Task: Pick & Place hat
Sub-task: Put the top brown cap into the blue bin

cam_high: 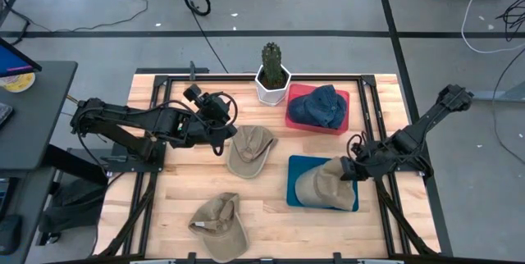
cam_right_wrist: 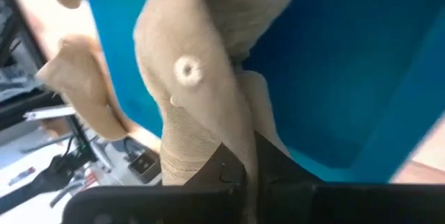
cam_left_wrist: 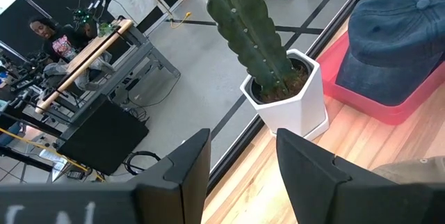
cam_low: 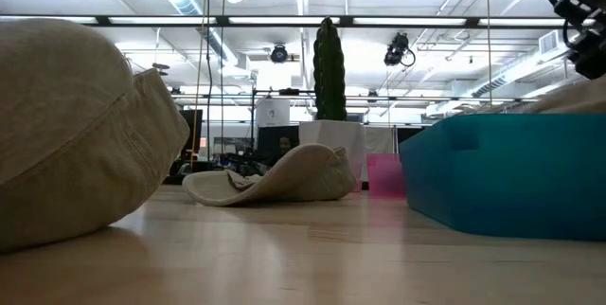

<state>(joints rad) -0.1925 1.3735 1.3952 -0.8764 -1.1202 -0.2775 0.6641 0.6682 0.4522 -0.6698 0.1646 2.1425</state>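
Progress looks roughly half made, as I judge it. One dark blue hat (cam_high: 320,106) already lies on the red tray (cam_high: 295,119) near the potted cactus (cam_high: 271,73). A beige hat (cam_high: 322,183) sits over the blue tray (cam_high: 299,168), and the right gripper (cam_high: 354,168) has its fingers pinched shut on the cloth of this hat at the tray's right side, so it is not released yet. Two more beige hats are on the bare table (cam_high: 180,198): one in the middle (cam_high: 248,150), one at the front edge (cam_high: 218,225). The left gripper (cam_high: 220,137) is high above the table, its fingers (cam_left_wrist: 188,172) standing partly apart and holding nothing, pointed toward the cactus. What is left, I think, is to let go the hat on the blue tray and then deal with the two loose hats.
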